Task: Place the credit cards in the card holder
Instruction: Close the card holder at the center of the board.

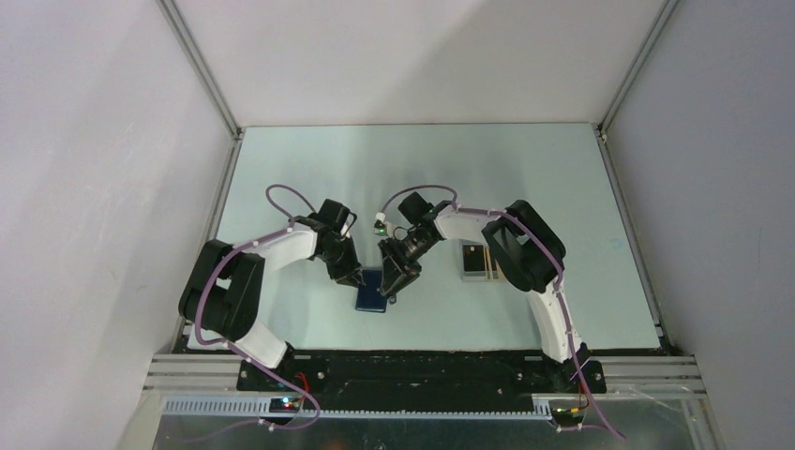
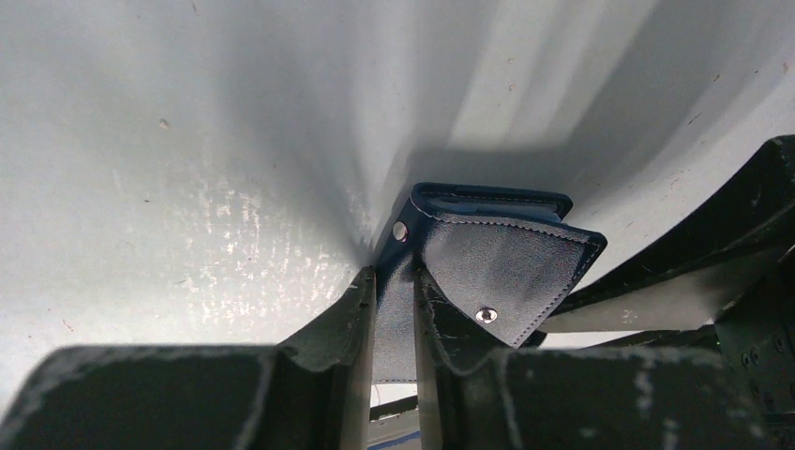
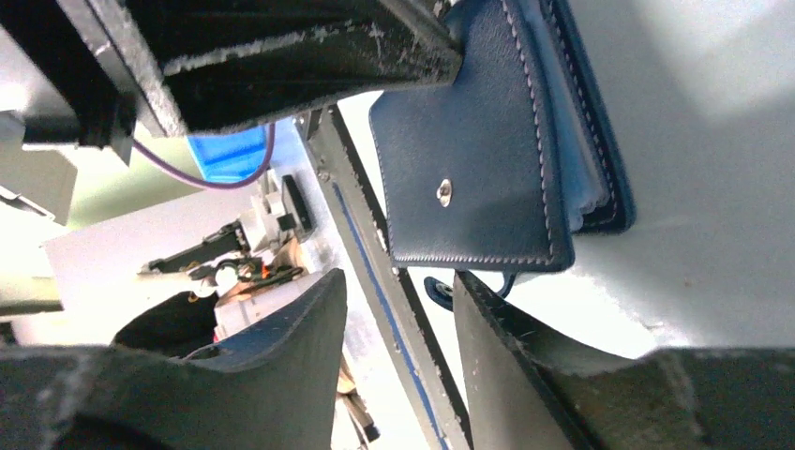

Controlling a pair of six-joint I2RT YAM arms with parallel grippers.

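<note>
Card holder (image 1: 372, 294) lies on the table (image 1: 309, 169) between your two grippers, near the front edge. Left gripper (image 2: 396, 281) sits at its 10 o'clock, jaws narrow, pinching a leather edge of the holder beside the snap flap. Right gripper (image 3: 398, 286) sits at its 2 o'clock, jaws parted with a plain gap; the holder lies just past the tips, at 1 o'clock in the wrist view. Contact there: you cannot tell. Clear case (image 1: 476, 262) sits at the holder's 3 o'clock.
</note>
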